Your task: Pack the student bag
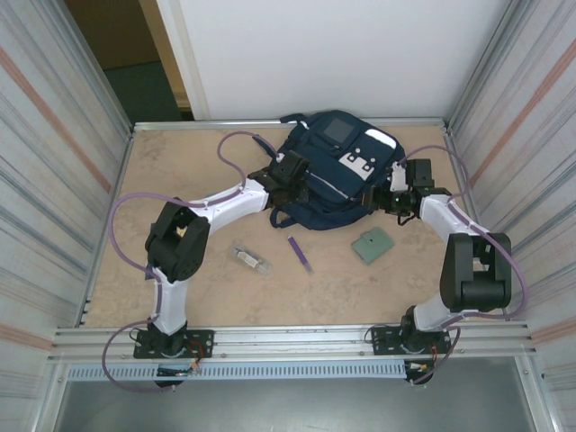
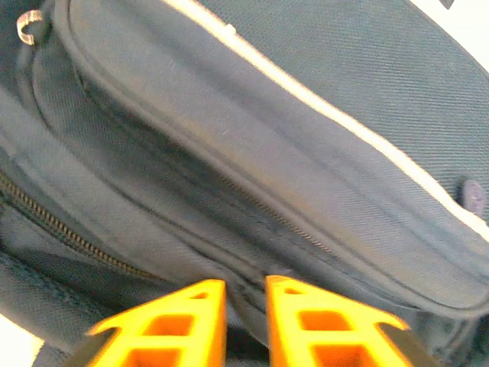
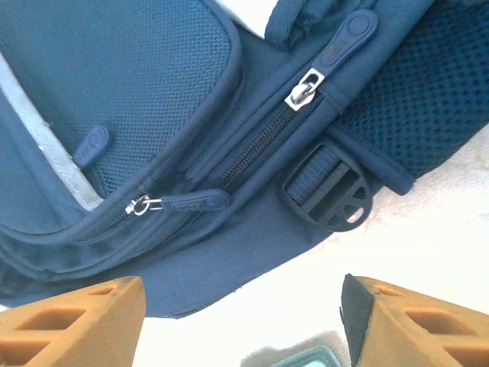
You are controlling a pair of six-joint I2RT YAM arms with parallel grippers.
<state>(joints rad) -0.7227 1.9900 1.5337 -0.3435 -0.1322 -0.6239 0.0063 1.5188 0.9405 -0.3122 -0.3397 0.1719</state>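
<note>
The student bag [image 1: 333, 175], navy blue with white patches, lies at the back middle of the table. My left gripper [image 1: 286, 171] is at the bag's left side. In the left wrist view its orange fingers [image 2: 246, 287] stand a narrow gap apart, pressed up to a seam of the bag's fabric [image 2: 267, 115] near a zip. My right gripper [image 1: 382, 198] is at the bag's right lower edge. Seen from the right wrist, it [image 3: 243, 294] is open wide over bare table, just short of the bag's hem [image 3: 229, 252], zip pulls and black buckle [image 3: 328, 195].
In front of the bag lie a purple pen [image 1: 300, 254], a small pale tube-like item [image 1: 252, 261] and a green flat case [image 1: 373, 245], whose edge also shows [image 3: 298, 359] between my right fingers. Metal walls close in the table left and right.
</note>
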